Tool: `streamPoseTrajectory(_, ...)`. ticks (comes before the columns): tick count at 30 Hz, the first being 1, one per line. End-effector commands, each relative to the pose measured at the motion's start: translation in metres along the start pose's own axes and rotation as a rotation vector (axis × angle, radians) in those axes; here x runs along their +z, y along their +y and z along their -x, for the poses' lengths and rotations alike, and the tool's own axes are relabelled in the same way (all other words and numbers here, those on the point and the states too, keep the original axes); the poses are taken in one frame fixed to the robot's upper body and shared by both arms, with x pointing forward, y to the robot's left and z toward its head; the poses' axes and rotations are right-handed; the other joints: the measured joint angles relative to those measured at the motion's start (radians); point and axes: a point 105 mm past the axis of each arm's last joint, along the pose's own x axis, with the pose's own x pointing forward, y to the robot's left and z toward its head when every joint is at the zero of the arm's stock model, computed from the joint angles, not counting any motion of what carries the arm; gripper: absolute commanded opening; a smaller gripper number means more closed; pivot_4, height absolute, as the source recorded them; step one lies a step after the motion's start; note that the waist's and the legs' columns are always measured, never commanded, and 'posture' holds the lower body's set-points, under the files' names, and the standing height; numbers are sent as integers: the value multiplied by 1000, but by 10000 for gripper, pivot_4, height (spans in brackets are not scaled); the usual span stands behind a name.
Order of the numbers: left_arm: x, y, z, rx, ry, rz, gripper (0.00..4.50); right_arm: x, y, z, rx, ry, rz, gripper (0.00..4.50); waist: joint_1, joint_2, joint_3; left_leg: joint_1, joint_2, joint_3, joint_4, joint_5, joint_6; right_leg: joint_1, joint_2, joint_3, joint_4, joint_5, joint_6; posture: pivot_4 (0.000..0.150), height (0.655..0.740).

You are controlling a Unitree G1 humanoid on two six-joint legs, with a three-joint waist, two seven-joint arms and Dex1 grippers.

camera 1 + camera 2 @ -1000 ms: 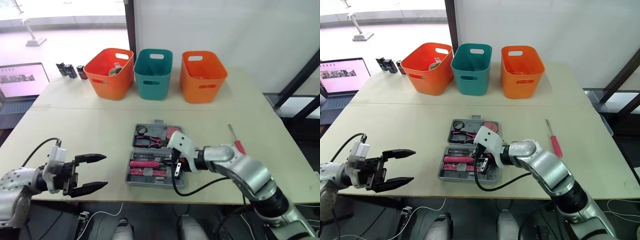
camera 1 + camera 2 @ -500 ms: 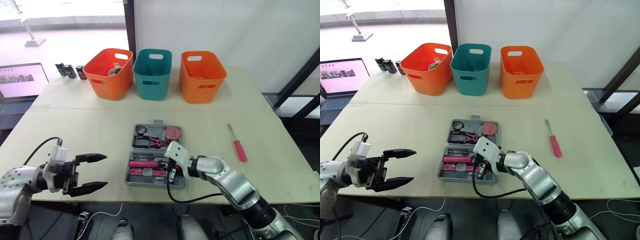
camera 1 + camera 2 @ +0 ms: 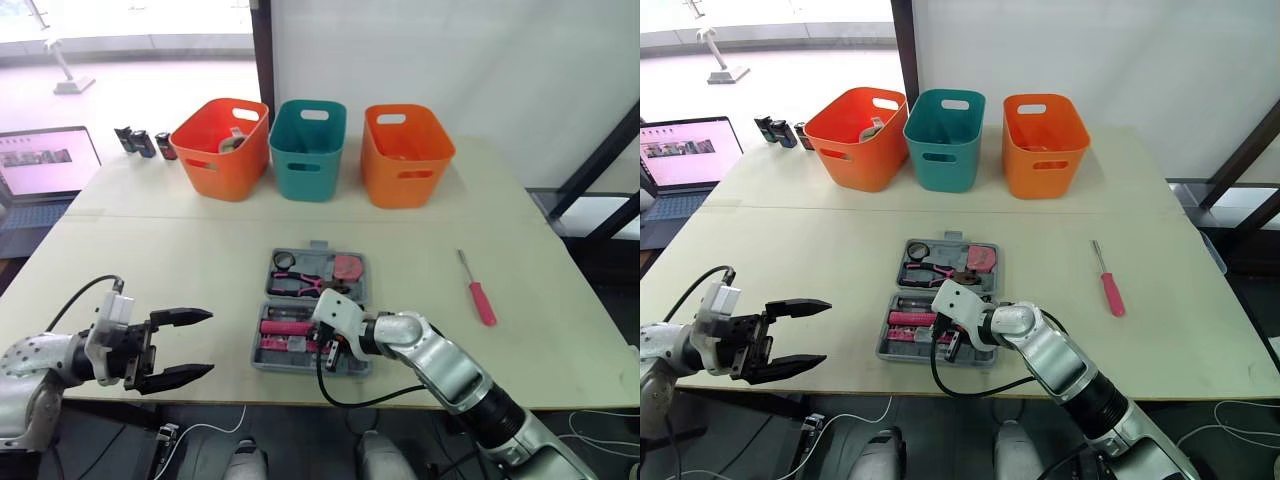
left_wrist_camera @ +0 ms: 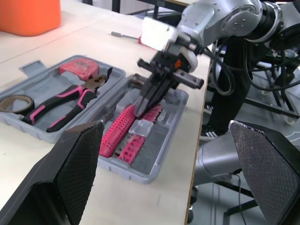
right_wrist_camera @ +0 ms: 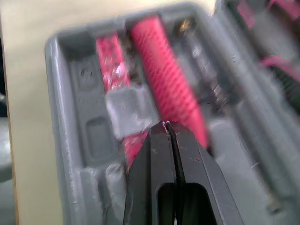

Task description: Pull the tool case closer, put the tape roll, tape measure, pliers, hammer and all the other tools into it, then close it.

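**Grey case open, right gripper now over its near half**

Grey plastic, the tool case (image 3: 290, 369) lies open near the front edge of the table (image 3: 160, 260). The pliers (image 3: 300, 285) sit in its far half and pink-handled tools in the near half. Your right gripper (image 4: 140, 110) has come down into that near half. Its fingers are pressed together with nothing between them, tips at a ribbed pink handle (image 5: 166, 98); contact is unclear. You seem to be seating a tool, not carrying one. Your left gripper (image 3: 205, 343) hangs wide open and empty, unmoved. The red screwdriver (image 3: 478, 295), earlier partly behind your forearm, lies well right of the case, still unpacked.
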Motion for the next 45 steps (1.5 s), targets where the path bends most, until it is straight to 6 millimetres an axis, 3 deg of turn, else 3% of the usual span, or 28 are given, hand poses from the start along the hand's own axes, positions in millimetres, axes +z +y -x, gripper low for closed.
streamPoseTrajectory(1, 7, 1, 6, 7, -1, -35, 45000, -20, -6, 0, -29, 71, -66, 470, 2, -1, 0, 1, 0, 0, 0, 0, 0, 1, 0, 0, 0, 0, 0, 1500, 7400)
streamPoseTrajectory(5, 7, 1, 6, 7, -2, -34, 45000, 14, 2, 4, 37, -93, -51, 470, 4, -1, 0, 7, 0, 0, -1, 0, 0, 7, 0, 0, -1, -1, 0, 1500, 7400)
streamPoseTrajectory(10, 6, 2, 7, 8, -2, -34, 45000, 50, -5, 15, 30, -273, -63, 470, 7, 0, 0, 7, 0, 0, -2, 0, 0, 7, 0, 0, -1, -1, 0, 1500, 7400)
streamPoseTrajectory(13, 5, 2, 7, 7, -2, -34, 45000, 54, -8, 15, 23, -291, -51, 470, 10, 0, 0, 7, 0, 0, -2, 0, 0, 7, 0, 0, -1, -1, 0, 1500, 7400)
streamPoseTrajectory(31, 5, 2, 8, 13, -1, -38, 45000, -21, -8, -4, -7, -5, -73, 470, 15, 0, 0, 7, 0, 0, -2, 0, 0, 7, 0, 0, -2, -1, 0, 1500, 7400)
streamPoseTrajectory(37, 7, 2, 6, 11, -3, -42, 45000, -85, -3, -1, -9, 292, -181, 470, 17, -2, -5, 9, 0, 0, -2, 0, 0, 9, 0, 0, -3, -1, 0, 1500, 7400)
streamPoseTrajectory(45, 10, 3, 6, 14, -3, -49, 45000, -118, 6, 1, -5, 459, -268, 470, 42, -4, -40, 13, 0, 0, -2, -2, 1, 12, 0, 0, -9, -3, 0, 1500, 7400)
